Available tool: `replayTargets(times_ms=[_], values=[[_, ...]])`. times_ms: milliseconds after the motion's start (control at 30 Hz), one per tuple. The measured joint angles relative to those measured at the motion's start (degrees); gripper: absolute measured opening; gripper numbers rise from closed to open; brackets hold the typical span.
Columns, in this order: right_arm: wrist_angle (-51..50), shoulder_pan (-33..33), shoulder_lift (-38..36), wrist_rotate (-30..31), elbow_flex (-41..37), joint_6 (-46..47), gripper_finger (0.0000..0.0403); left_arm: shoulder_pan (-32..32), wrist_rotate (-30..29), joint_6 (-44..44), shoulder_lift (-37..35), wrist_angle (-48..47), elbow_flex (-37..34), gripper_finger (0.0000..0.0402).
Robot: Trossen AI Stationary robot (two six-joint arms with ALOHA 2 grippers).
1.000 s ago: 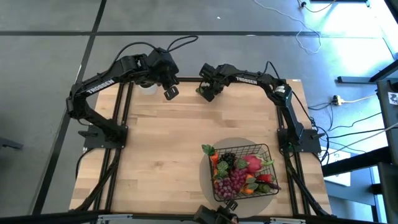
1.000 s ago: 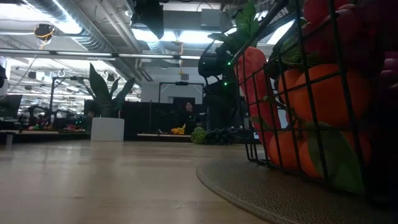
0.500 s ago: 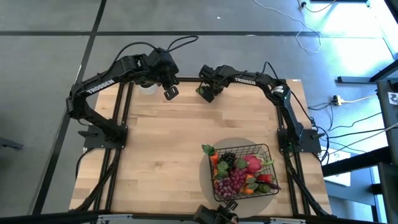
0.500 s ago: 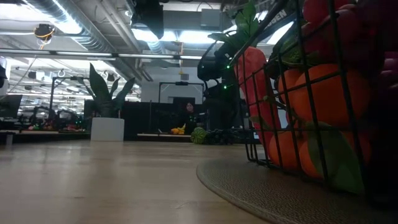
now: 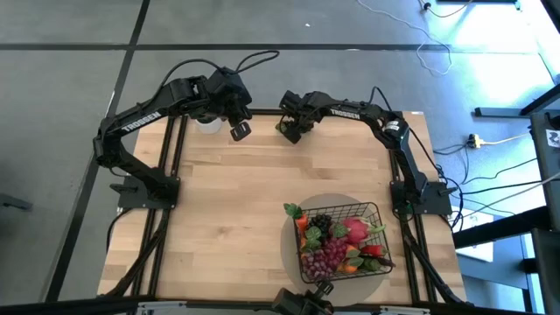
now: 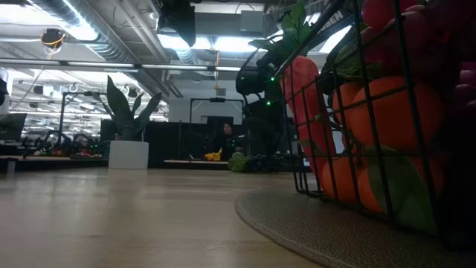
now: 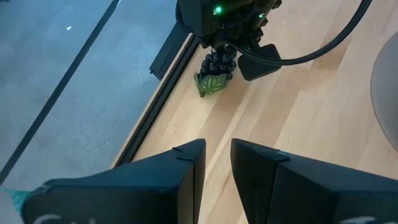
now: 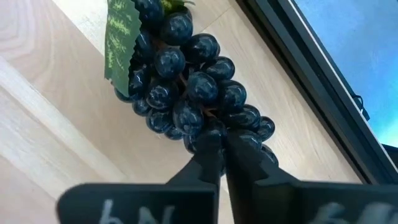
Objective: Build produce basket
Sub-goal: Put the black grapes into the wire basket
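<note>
Right gripper [image 8: 219, 144]: fingers pressed nearly together, pinching the lower end of a dark grape bunch [image 8: 186, 81] with a green leaf [image 8: 121, 43]. The bunch lies on the table [image 5: 236, 201] at its far edge, just beside the black frame rail. In the high view this gripper [image 5: 291, 130] sits at the far edge, near the middle.

Left gripper [image 7: 217, 163]: fingers a narrow gap apart, holding nothing, raised above the far edge of the table left of the right gripper [image 7: 249, 59]. In the high view it [image 5: 239, 130] hangs near a white pot [image 5: 208, 122] at the far left corner.

Basket [image 5: 378, 213]: stands on a round grey mat [image 5: 289, 249] at the near right of the table, well apart from both grippers. Contents seen from above: a pink dragon fruit [image 5: 356, 231], a purple grape bunch [image 5: 324, 255], a dark grape bunch [image 5: 320, 225], a carrot [image 5: 302, 227], a red pepper [image 5: 371, 250]. The low view shows oranges [image 6: 390, 100] against the wire side [image 6: 357, 186], green leaves among them.
</note>
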Motion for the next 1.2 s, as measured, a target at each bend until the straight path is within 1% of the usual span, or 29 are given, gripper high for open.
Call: replayTargets(times_ms=[200,500,700,900,1000,1067,1200], values=[[0.0,0.0,0.0,-0.1,0.0,-1.5,0.0001,0.0,0.0,0.0,0.0,0.0,0.0,0.0066],[-1.0,0.4,-0.5,-0.4,0.1,-2.7,0.0000,0.0,0.0,0.1,0.0,0.0,0.0,0.0066],[-4.6,1.3,-0.8,-0.4,2.6,-2.9,0.0000,0.0,0.0,1.4,0.0,0.0,0.0,0.0066],[-5.2,1.5,-0.8,-0.4,3.2,-4.5,0.0002,0.0,0.0,1.5,0.0,0.0,0.0,0.0066],[-5.2,1.5,-0.8,-0.6,3.2,-4.8,0.0007,0.0,0.0,1.6,0.0,0.0,0.0,0.0066],[-5.2,1.3,-0.8,-1.7,3.2,-4.3,0.0016,0.0,0.0,1.6,0.0,0.0,0.0,0.0066],[-5.1,1.0,-0.8,-4.3,3.1,-2.7,0.0050,0.0,0.0,1.6,0.0,0.0,0.0,0.0066]])
